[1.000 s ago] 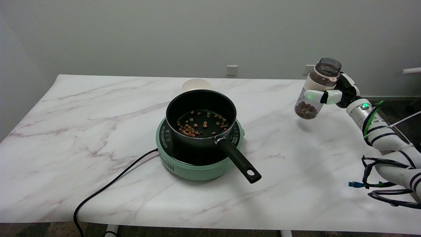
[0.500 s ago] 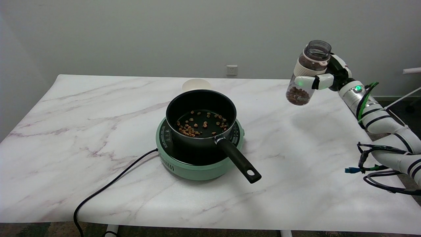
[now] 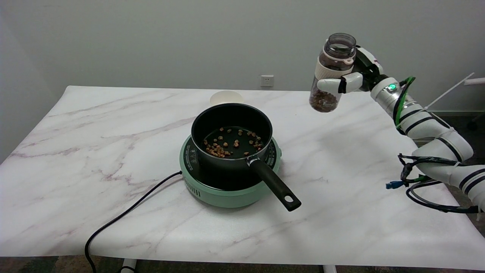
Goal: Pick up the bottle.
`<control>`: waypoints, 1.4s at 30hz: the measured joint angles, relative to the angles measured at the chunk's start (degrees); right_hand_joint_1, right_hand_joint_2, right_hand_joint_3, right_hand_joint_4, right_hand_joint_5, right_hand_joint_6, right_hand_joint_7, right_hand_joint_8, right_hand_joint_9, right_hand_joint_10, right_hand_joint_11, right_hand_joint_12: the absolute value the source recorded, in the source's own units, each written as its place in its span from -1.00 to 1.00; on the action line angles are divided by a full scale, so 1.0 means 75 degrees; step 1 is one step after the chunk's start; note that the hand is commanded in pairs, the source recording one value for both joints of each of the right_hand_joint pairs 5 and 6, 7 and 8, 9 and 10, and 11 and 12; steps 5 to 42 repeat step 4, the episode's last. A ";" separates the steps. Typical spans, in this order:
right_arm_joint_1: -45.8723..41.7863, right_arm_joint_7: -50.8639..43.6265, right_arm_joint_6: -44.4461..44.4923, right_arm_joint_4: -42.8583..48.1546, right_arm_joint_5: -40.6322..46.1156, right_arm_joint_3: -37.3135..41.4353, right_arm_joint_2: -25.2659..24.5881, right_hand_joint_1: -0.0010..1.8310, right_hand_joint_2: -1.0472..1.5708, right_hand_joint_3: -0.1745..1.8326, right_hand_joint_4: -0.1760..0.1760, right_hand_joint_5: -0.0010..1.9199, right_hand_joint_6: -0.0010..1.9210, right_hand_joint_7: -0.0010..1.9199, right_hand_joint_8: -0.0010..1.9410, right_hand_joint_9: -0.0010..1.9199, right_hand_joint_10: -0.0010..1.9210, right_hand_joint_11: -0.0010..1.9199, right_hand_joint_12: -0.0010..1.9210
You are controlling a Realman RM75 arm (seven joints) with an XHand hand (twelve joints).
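A clear bottle (image 3: 330,74) with a white band and an open mouth hangs in the air at the upper right, well above the marble table (image 3: 94,151). Brown pieces fill its bottom. My right hand (image 3: 354,76) grips it around the middle from the right side, fingers wrapped across its front. The bottle stays nearly upright, tilted slightly. It is up and to the right of the black pot (image 3: 231,134).
The black pot holds several brown pieces and sits on a green cooker (image 3: 227,189), handle (image 3: 274,185) pointing to the near right. A black cord (image 3: 125,216) runs off the front left edge. A pale cup (image 3: 226,98) stands behind the pot.
My right hand has lifted the bottle higher and carried it left, toward the pot. Pot, cooker and cup have not moved.
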 measured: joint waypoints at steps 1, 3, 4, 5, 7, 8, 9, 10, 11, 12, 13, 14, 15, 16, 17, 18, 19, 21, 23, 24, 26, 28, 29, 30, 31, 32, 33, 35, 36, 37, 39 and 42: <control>0.0019 -0.0003 -0.0051 0.0107 -0.0017 -0.0038 0.0004 0.59 -0.02 0.14 0.00 0.47 0.47 0.29 0.27 0.17 0.17 -0.10 -0.10; 0.0045 -0.0010 -0.0130 0.0273 -0.0043 -0.0094 0.0012 0.60 -0.03 0.15 0.00 0.46 0.46 0.28 0.27 0.16 0.16 -0.10 -0.10; 0.0061 -0.0015 -0.0170 0.0371 -0.0067 -0.0126 0.0013 0.60 -0.03 0.16 0.00 0.45 0.45 0.28 0.27 0.16 0.16 -0.10 -0.10; 0.0061 -0.0015 -0.0170 0.0371 -0.0067 -0.0126 0.0013 0.60 -0.03 0.16 0.00 0.45 0.45 0.28 0.27 0.16 0.16 -0.10 -0.10; 0.0061 -0.0015 -0.0170 0.0371 -0.0067 -0.0126 0.0013 0.60 -0.03 0.16 0.00 0.45 0.45 0.28 0.27 0.16 0.16 -0.10 -0.10; 0.0061 -0.0015 -0.0170 0.0371 -0.0067 -0.0126 0.0013 0.60 -0.03 0.16 0.00 0.45 0.45 0.28 0.27 0.16 0.16 -0.10 -0.10; 0.0061 -0.0015 -0.0170 0.0371 -0.0067 -0.0126 0.0013 0.60 -0.03 0.16 0.00 0.45 0.45 0.28 0.27 0.16 0.16 -0.10 -0.10; 0.0061 -0.0015 -0.0170 0.0371 -0.0067 -0.0126 0.0013 0.60 -0.03 0.16 0.00 0.45 0.45 0.28 0.27 0.16 0.16 -0.10 -0.10; 0.0061 -0.0015 -0.0170 0.0371 -0.0067 -0.0126 0.0013 0.60 -0.03 0.16 0.00 0.45 0.45 0.28 0.27 0.16 0.16 -0.10 -0.10; 0.0061 -0.0015 -0.0170 0.0371 -0.0067 -0.0126 0.0013 0.60 -0.03 0.16 0.00 0.45 0.45 0.28 0.27 0.16 0.16 -0.10 -0.10; 0.0061 -0.0015 -0.0170 0.0371 -0.0067 -0.0126 0.0013 0.60 -0.03 0.16 0.00 0.45 0.45 0.28 0.27 0.16 0.16 -0.10 -0.10; 0.0061 -0.0015 -0.0170 0.0371 -0.0067 -0.0126 0.0013 0.60 -0.03 0.16 0.00 0.45 0.45 0.28 0.27 0.16 0.16 -0.10 -0.10; 0.0061 -0.0015 -0.0170 0.0371 -0.0067 -0.0126 0.0013 0.60 -0.03 0.16 0.00 0.45 0.45 0.28 0.27 0.16 0.16 -0.10 -0.10; 0.0061 -0.0015 -0.0170 0.0371 -0.0067 -0.0126 0.0013 0.60 -0.03 0.16 0.00 0.45 0.45 0.28 0.27 0.16 0.16 -0.10 -0.10; 0.0061 -0.0015 -0.0170 0.0371 -0.0067 -0.0126 0.0013 0.60 -0.03 0.16 0.00 0.45 0.45 0.28 0.27 0.16 0.16 -0.10 -0.10; 0.0061 -0.0015 -0.0170 0.0371 -0.0067 -0.0126 0.0013 0.60 -0.03 0.16 0.00 0.45 0.45 0.28 0.27 0.16 0.16 -0.10 -0.10; 0.0061 -0.0015 -0.0170 0.0371 -0.0067 -0.0126 0.0013 0.60 -0.03 0.16 0.00 0.45 0.45 0.28 0.27 0.16 0.16 -0.10 -0.10; 0.0061 -0.0015 -0.0170 0.0371 -0.0067 -0.0126 0.0013 0.60 -0.03 0.16 0.00 0.45 0.45 0.28 0.27 0.16 0.16 -0.10 -0.10; 0.0061 -0.0015 -0.0170 0.0371 -0.0067 -0.0126 0.0013 0.60 -0.03 0.16 0.00 0.45 0.45 0.28 0.27 0.16 0.16 -0.10 -0.10; 0.0061 -0.0015 -0.0170 0.0371 -0.0067 -0.0126 0.0013 0.60 -0.03 0.16 0.00 0.45 0.45 0.28 0.27 0.16 0.16 -0.10 -0.10; 0.0061 -0.0015 -0.0170 0.0371 -0.0067 -0.0126 0.0013 0.60 -0.03 0.16 0.00 0.45 0.45 0.28 0.27 0.16 0.16 -0.10 -0.10; 0.0061 -0.0015 -0.0170 0.0371 -0.0067 -0.0126 0.0013 0.60 -0.03 0.16 0.00 0.45 0.45 0.28 0.27 0.16 0.16 -0.10 -0.10; 0.0061 -0.0015 -0.0170 0.0371 -0.0067 -0.0126 0.0013 0.60 -0.03 0.16 0.00 0.45 0.45 0.28 0.27 0.16 0.16 -0.10 -0.10; 0.0061 -0.0015 -0.0170 0.0371 -0.0067 -0.0126 0.0013 0.60 -0.03 0.16 0.00 0.45 0.45 0.28 0.27 0.16 0.16 -0.10 -0.10; 0.0061 -0.0015 -0.0170 0.0371 -0.0067 -0.0126 0.0013 0.60 -0.03 0.16 0.00 0.45 0.45 0.28 0.27 0.16 0.16 -0.10 -0.10; 0.0061 -0.0015 -0.0170 0.0371 -0.0067 -0.0126 0.0013 0.60 -0.03 0.16 0.00 0.45 0.45 0.28 0.27 0.16 0.16 -0.10 -0.10; 0.0061 -0.0015 -0.0170 0.0371 -0.0067 -0.0126 0.0013 0.60 -0.03 0.16 0.00 0.45 0.45 0.28 0.27 0.16 0.16 -0.10 -0.10; 0.0061 -0.0015 -0.0170 0.0371 -0.0067 -0.0126 0.0013 0.60 -0.03 0.16 0.00 0.45 0.45 0.28 0.27 0.16 0.16 -0.10 -0.10; 0.0061 -0.0015 -0.0170 0.0371 -0.0067 -0.0126 0.0013 0.60 -0.03 0.16 0.00 0.45 0.45 0.28 0.27 0.16 0.16 -0.10 -0.10; 0.0061 -0.0015 -0.0170 0.0371 -0.0067 -0.0126 0.0013 0.60 -0.03 0.16 0.00 0.45 0.45 0.28 0.27 0.16 0.16 -0.10 -0.10; 0.0061 -0.0015 -0.0170 0.0371 -0.0067 -0.0126 0.0013 0.60 -0.03 0.16 0.00 0.45 0.45 0.28 0.27 0.16 0.16 -0.10 -0.10; 0.0061 -0.0015 -0.0170 0.0371 -0.0067 -0.0126 0.0013 0.60 -0.03 0.16 0.00 0.45 0.45 0.28 0.27 0.16 0.16 -0.10 -0.10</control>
